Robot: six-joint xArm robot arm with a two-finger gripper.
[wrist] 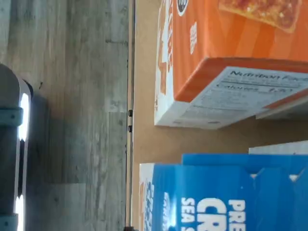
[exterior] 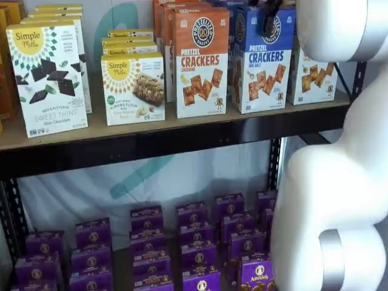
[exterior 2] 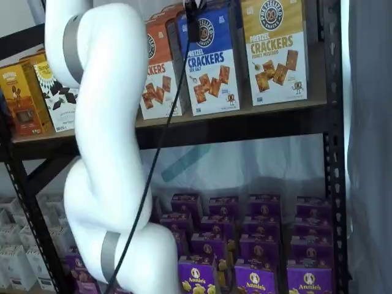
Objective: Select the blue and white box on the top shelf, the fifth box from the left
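The blue and white box (exterior: 264, 66) stands upright on the top shelf (exterior: 91, 134), between the orange-topped cheddar carton (exterior: 201, 60) and a yellow-topped carton (exterior: 312, 79). It shows in both shelf views (exterior 2: 211, 67), and its blue top fills part of the wrist view (wrist: 226, 197). My gripper (exterior: 270, 18) hangs from the view's upper edge in front of the box's blue top; only black finger parts show (exterior 2: 193, 21), with a cable beside them. I see no gap and no grasp, so I cannot tell its state.
The orange carton (wrist: 231, 57) stands close beside the blue box on the tan board (wrist: 144, 134). Simple Mills boxes (exterior: 133, 88) stand further left. Purple Annie's boxes (exterior: 200, 236) fill the lower shelf. My white arm (exterior 2: 104, 153) stands before the shelves. Black uprights (exterior 2: 331, 153) frame the rack.
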